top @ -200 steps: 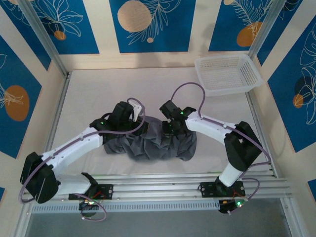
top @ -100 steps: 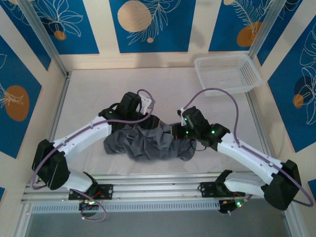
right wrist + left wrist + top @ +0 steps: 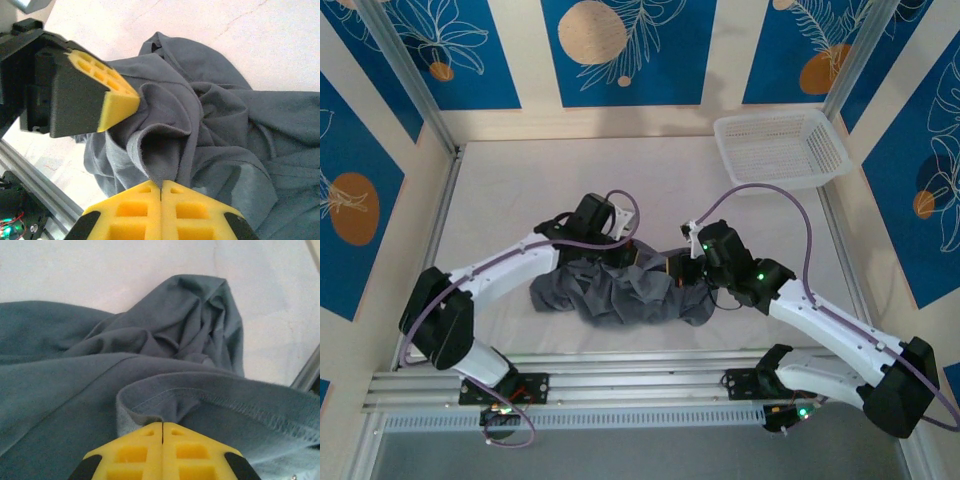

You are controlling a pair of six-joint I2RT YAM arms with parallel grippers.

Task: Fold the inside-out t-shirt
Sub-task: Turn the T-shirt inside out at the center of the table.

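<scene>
Basket of white plastic mesh at far right corner, well apart from cloth. 1 dark grey t-shirt of soft thin cloth, crumpled mid-table between 2 arms. Left gripper raised, angled inward, fingers pinched together on hemmed fold. Right gripper likewise raised, angled inward, fingers clamped on neighbouring fold.

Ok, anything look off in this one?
The t-shirt lies in a crumpled heap near the front of the table, not spread flat. The left fingers and right fingers are each shut on a fold of it. The basket sits upright at the far right corner. Nothing spilled or torn.
</scene>
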